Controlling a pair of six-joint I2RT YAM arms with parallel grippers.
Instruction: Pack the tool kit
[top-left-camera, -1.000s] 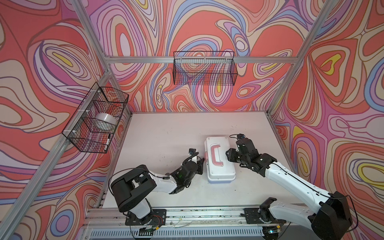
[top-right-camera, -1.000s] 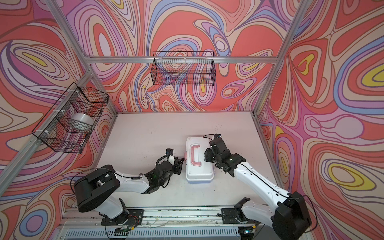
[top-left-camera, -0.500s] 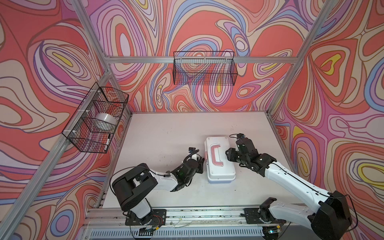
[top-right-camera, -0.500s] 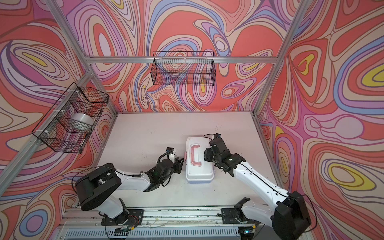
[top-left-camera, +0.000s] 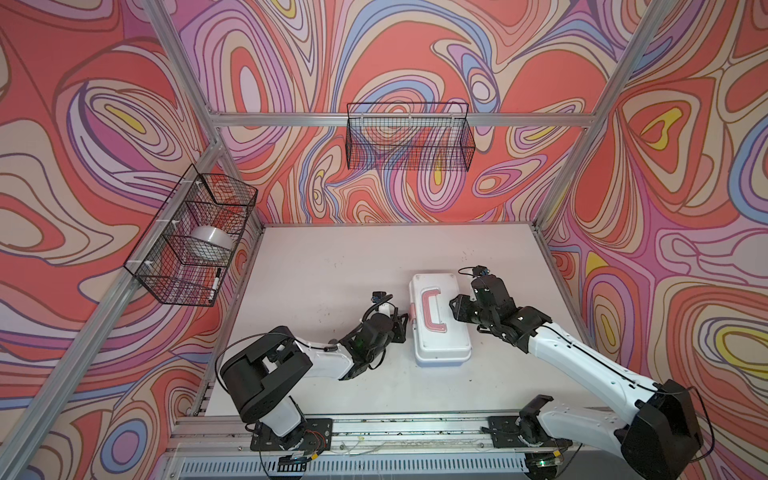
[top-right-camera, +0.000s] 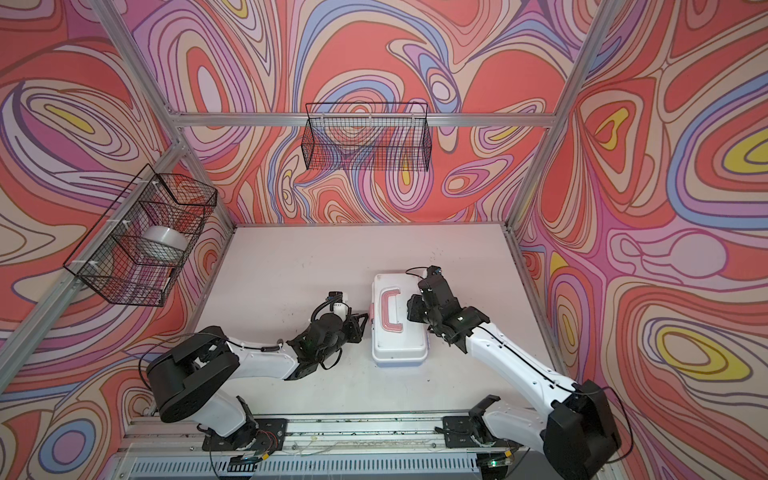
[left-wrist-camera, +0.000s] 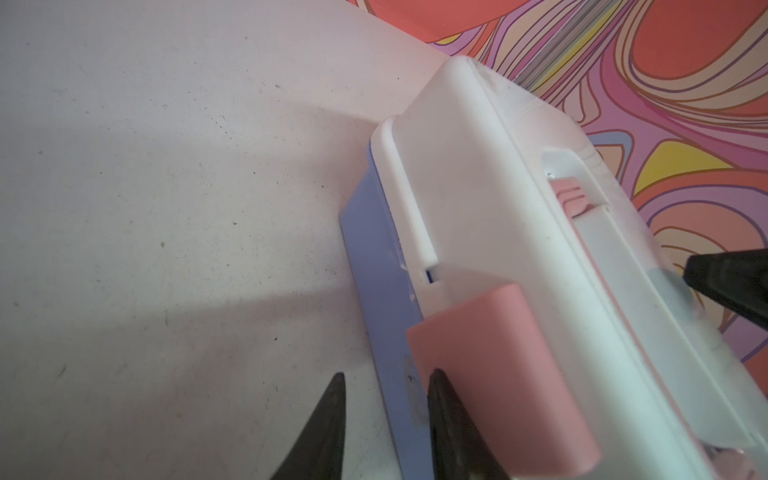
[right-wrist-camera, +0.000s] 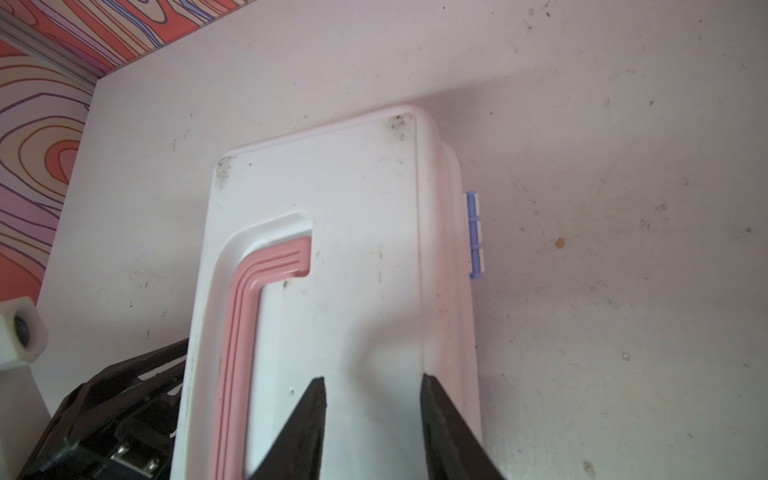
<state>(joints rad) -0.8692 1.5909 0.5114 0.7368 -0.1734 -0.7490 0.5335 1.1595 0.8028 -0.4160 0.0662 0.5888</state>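
The tool kit (top-left-camera: 440, 332) (top-right-camera: 399, 336) lies closed on the table, a white box with its pink handle (right-wrist-camera: 249, 311) folded flat in the lid. My left gripper (top-left-camera: 404, 327) (left-wrist-camera: 386, 380) is low at the box's left side, open. One of its fingers sits under the pink latch (left-wrist-camera: 498, 374), with the blue base edge (left-wrist-camera: 374, 291) between its jaws. My right gripper (top-left-camera: 455, 309) (right-wrist-camera: 372, 384) stands open over the lid's right edge, its fingertips (right-wrist-camera: 318, 386) right at the white lid. The box's contents are hidden.
A black wire basket (top-left-camera: 191, 241) on the left wall holds a white tape roll (top-left-camera: 210, 243) and a marker (top-left-camera: 216, 282). Another wire basket (top-left-camera: 409, 141) hangs on the back wall. A blue hinge (right-wrist-camera: 473, 235) sticks out of the box's right side.
My left arm has shifted slightly beside the box's latch. The box and the right gripper have stayed in place.
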